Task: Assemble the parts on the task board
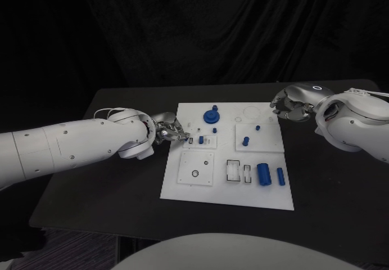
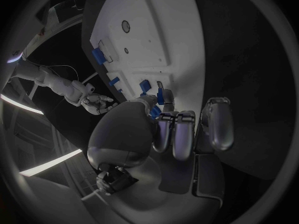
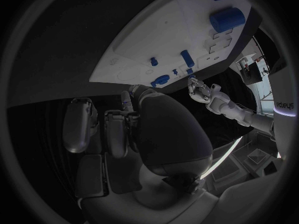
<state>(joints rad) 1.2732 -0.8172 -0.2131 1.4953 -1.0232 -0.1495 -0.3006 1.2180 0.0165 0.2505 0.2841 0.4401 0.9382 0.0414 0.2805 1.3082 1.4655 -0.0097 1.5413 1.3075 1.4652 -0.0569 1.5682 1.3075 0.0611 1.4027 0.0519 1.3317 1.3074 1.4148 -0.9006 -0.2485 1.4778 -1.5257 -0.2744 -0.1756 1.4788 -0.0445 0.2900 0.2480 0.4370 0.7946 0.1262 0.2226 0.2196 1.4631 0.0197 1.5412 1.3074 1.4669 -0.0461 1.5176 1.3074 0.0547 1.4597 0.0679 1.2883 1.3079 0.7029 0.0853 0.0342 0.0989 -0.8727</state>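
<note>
The white task board [image 1: 271, 197] lies mid-table. On it are a round blue part with a peg [image 1: 211, 116], a few small blue pegs [image 1: 245, 142] and two blue cylinders [image 1: 262, 173]. My left hand [image 1: 170, 132] hovers at the board's left edge with its fingers curled, the fingertips [image 2: 174, 129] close to a small upright blue part [image 1: 201, 139] [image 2: 161, 96]. A bit of blue [image 2: 153, 113] shows between thumb and fingers; whether it is held is unclear. My right hand [image 1: 290, 107] [image 3: 134, 129] hovers at the board's far right corner, fingers curled in on nothing.
Raised white sub-plates sit on the board: one with a round hole [image 1: 195, 169], one with slots [image 1: 233, 171], one on the right [image 1: 271, 138]. Bare black table [image 1: 105, 191] surrounds the board on all sides.
</note>
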